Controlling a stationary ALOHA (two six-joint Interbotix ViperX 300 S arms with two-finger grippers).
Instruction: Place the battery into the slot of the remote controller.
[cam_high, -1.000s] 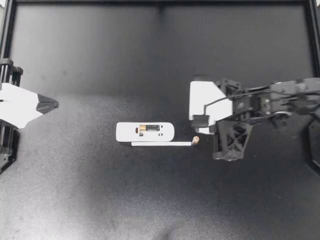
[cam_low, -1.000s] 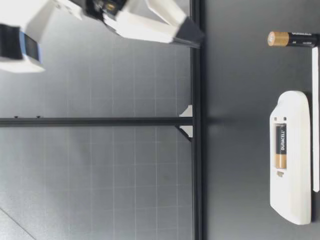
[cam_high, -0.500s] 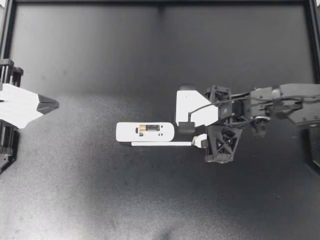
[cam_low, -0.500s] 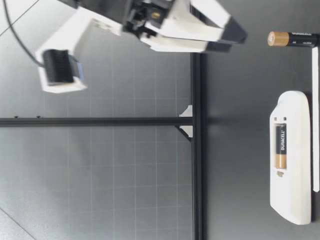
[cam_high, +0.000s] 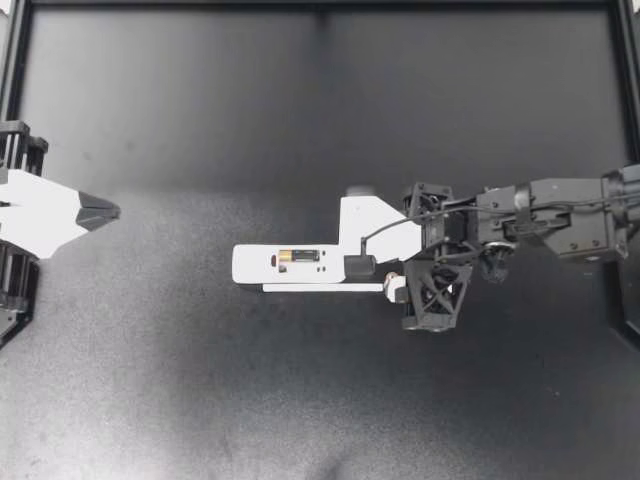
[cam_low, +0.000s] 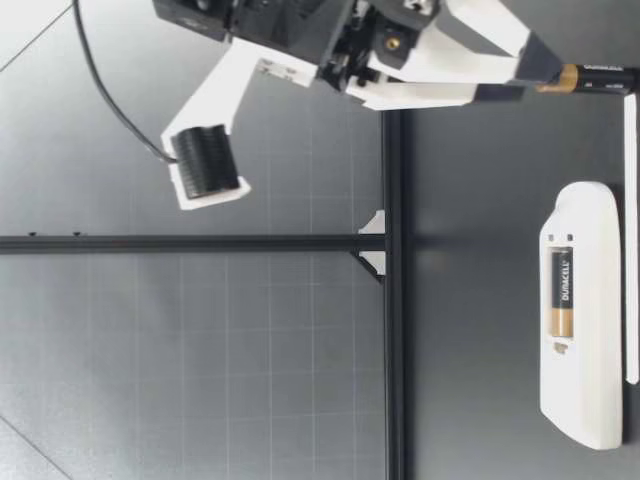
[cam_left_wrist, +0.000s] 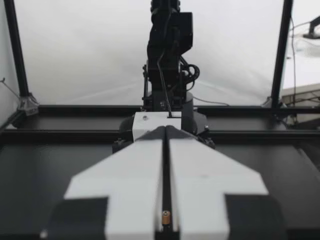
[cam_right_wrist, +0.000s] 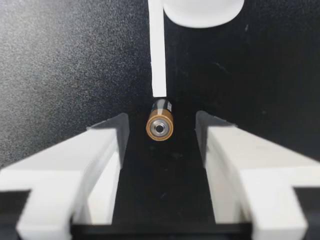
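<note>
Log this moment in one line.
right gripper: fingers open, loose battery between tips, no contact | loose battery: standing upright on table at white strip's end | remote: one cell already seated | left gripper: shut, at table edge

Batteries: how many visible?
2. One gold-and-black cylindrical battery sits in the white plastic remote's slot; the second battery stands loose on the black table, between my right end effector's open fingers.

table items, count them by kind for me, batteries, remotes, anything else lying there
batteries: 2 (battery in the slot, loose battery)
remote controller: 1
thin white strip: 1
total: 4
</note>
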